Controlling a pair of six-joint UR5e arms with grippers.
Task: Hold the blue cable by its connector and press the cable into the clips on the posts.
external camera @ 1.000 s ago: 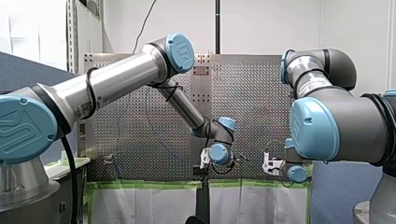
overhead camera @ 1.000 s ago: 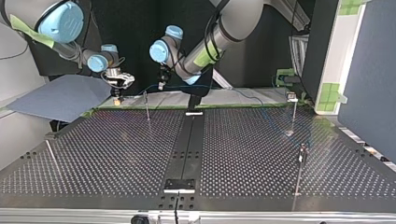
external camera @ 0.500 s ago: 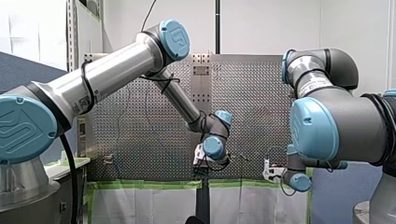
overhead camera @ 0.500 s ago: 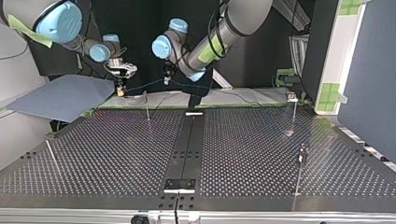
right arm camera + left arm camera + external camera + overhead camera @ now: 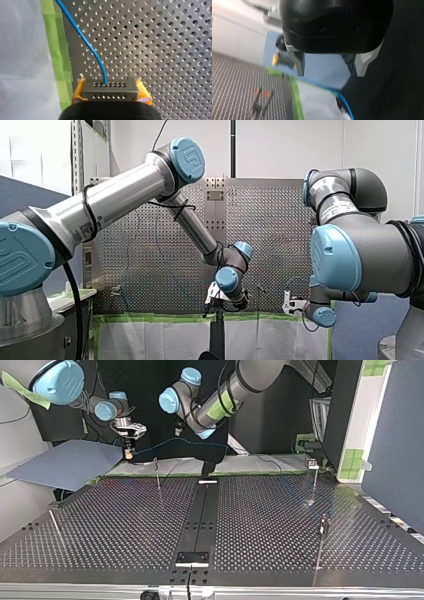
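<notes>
The thin blue cable [image 5: 92, 47] ends in a grey rectangular connector [image 5: 110, 93] that my right gripper [image 5: 110, 86] clamps between its yellow pads [image 5: 78, 90]. This is at the perforated metal table's [image 5: 162, 50] far left edge in the top view. My left gripper [image 5: 330, 67] has its metal fingers [image 5: 299, 62] wide apart and holds nothing.

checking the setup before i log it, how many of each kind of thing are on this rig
arms: 2
hands: 2
blue cable: 1
connector: 1
posts: 4
total: 10
</notes>
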